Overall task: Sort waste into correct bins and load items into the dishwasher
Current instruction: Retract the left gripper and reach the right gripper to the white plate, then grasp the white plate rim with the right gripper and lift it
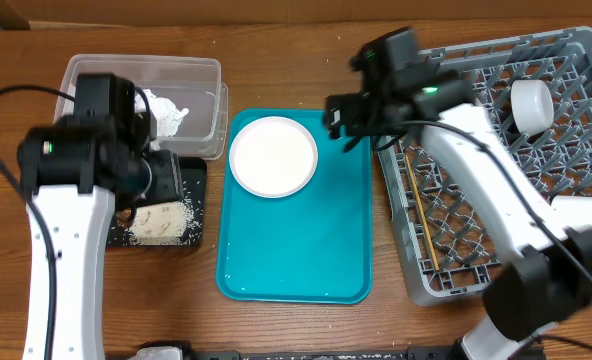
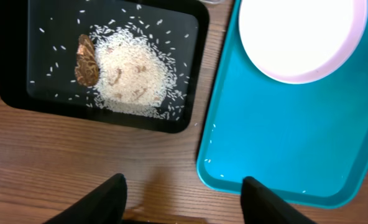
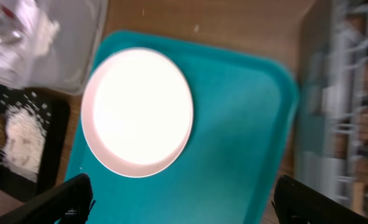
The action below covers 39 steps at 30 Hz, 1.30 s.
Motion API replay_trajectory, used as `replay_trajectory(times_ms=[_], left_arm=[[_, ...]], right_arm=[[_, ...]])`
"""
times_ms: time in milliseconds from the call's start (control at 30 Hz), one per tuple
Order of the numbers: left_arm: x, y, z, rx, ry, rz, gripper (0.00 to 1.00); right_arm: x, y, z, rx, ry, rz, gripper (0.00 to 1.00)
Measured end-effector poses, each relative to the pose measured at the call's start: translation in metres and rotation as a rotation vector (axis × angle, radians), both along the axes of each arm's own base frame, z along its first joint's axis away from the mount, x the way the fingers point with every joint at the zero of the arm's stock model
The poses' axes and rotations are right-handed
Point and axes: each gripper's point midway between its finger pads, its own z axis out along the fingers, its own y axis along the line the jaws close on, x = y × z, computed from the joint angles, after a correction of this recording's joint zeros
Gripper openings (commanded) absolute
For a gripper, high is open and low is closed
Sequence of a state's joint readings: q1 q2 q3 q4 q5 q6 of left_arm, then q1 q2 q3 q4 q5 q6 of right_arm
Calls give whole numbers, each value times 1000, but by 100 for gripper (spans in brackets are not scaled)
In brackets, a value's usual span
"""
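- Pinkish shallow bowl [image 1: 273,155] upright on the far left part of the teal serving tray [image 1: 306,260]; a few stray grains scattered on that tray's left rim
- Loose white rice grains [image 2: 131,74] heaped in the black tray [image 2: 13,56]; brown oval food scrap [image 2: 86,60] touching the heap's left edge
- Crumpled white napkin [image 1: 166,110] inside the clear tub [image 1: 211,70], just behind the black tray
- Grey dish rack [image 1: 576,60] right of the teal tray; small white cup [image 1: 531,100] on its far part; wooden chopsticks [image 1: 431,235] lying along its left side
- Left gripper [image 2: 184,186] with fingers apart, nothing between them; over the black tray
- Right gripper [image 3: 184,186] spread wide, holding nothing; above the teal tray beside the bowl
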<state>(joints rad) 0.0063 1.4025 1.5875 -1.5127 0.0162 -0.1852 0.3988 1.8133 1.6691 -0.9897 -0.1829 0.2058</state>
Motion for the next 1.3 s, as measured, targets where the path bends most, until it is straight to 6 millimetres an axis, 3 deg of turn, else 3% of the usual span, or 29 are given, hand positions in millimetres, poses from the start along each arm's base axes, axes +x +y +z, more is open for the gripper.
replay_trajectory(times_ms=[133,167,200,233,367,567,700,767,967,1133,1300], left_arm=[[-17,-2,-7,-2,-43,-11,66],[-20,-2,-10,-1,-45,-11,74],[-24,-2,-15,-1,-45,-11,93],[-28,-2,-21,-1,-41,-10,100],[-37,-2,-37,-6,-26,8,100],[-39,-2,-43,-7,-5,11,100],[-38,-2,-47,-7,11,11,100],[-37,-2,-48,-7,19,11,100],[-37,-2,-49,-7,21,11,100],[-37,-2,-49,-7,22,12,100],[-37,-2,-49,-7,22,12,100]], right_arm=[[-3,21,-47,-54,89,13,91],[-3,23,-55,-62,104,12,89],[-2,25,-64,-66,120,1,86],[0,27,-72,-71,132,-7,84],[4,35,-105,-83,173,-23,78],[0,52,-146,-102,226,-24,69],[-7,60,-166,-116,268,-35,52],[-8,59,-168,-120,277,-49,37],[-18,52,-172,-145,328,-69,4],[-27,42,-171,-154,394,-81,4],[-32,13,-165,-209,432,-88,4]])
